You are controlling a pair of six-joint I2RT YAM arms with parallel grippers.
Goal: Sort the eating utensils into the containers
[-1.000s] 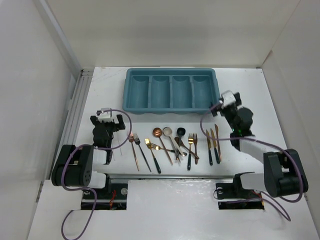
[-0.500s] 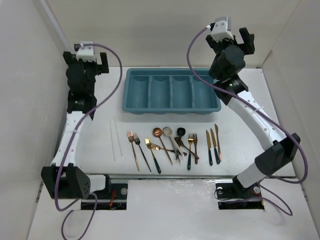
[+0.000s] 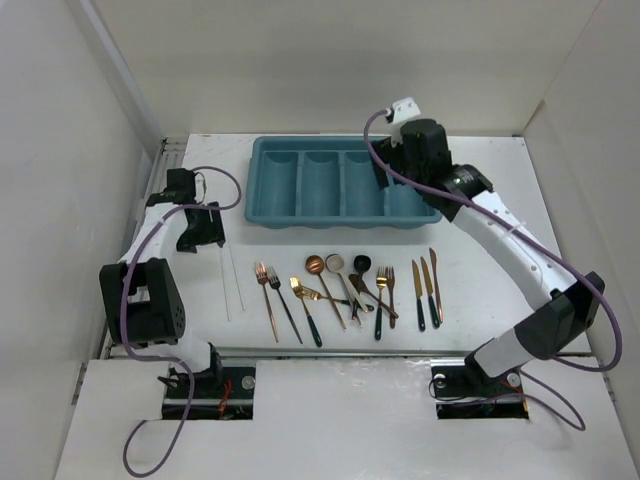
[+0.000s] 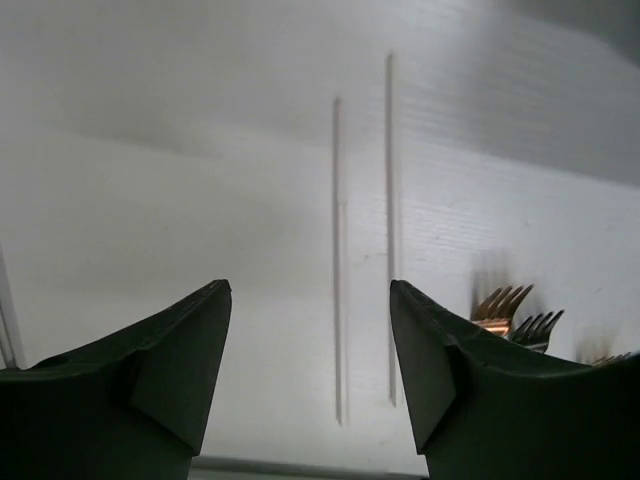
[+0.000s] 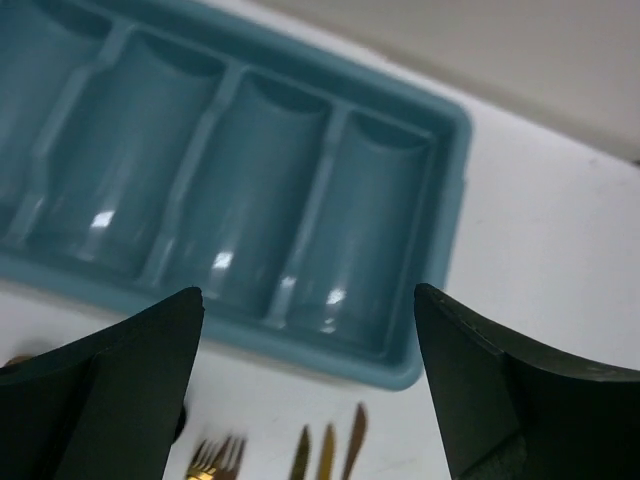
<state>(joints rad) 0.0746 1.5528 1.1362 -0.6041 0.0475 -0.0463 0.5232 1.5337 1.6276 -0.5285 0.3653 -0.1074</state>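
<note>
Scene: a white table seen from above, with a teal cutlery tray [image 3: 300, 221] at the far side and a row of eating utensils [image 3: 345, 290] near the arms.
Tray: its four long compartments all look empty, so I judge the sorting has not begun.
Utensils: some forks [image 3: 270, 300] lie at the left of the row, and two more between the spoons and the knives. Spoons [image 3: 335, 285] cross one another in the middle. The knives [image 3: 427, 285] lie side by side at the right.
Left gripper [image 4: 310, 290]: its jaws are apart and hold nothing. It hangs low over two thin white sticks [image 4: 338, 250], with fork tines [image 4: 505, 305] off to one side.
Right gripper [image 5: 307, 292]: its jaws are wide apart and hold nothing. It hovers above the tray's right end [image 5: 452, 215], well away from the utensils.
Risk, wrong pick: the left jaws frame the sticks rather than a fork, so closing here would likely pinch a stick or only air.
Risk, tangle: the crossed spoons touch, so lifting one could drag or flick its neighbours.
Risk, slip: the handles are slim and lie flat, so the fingers may scrape the table or let a handle twist out.
Risk, crowding: the knives lie close together, so a wide grasp could take two at once.
Risk, drop: a long utensil released askew could bridge a divider and land in the wrong compartment.
</note>
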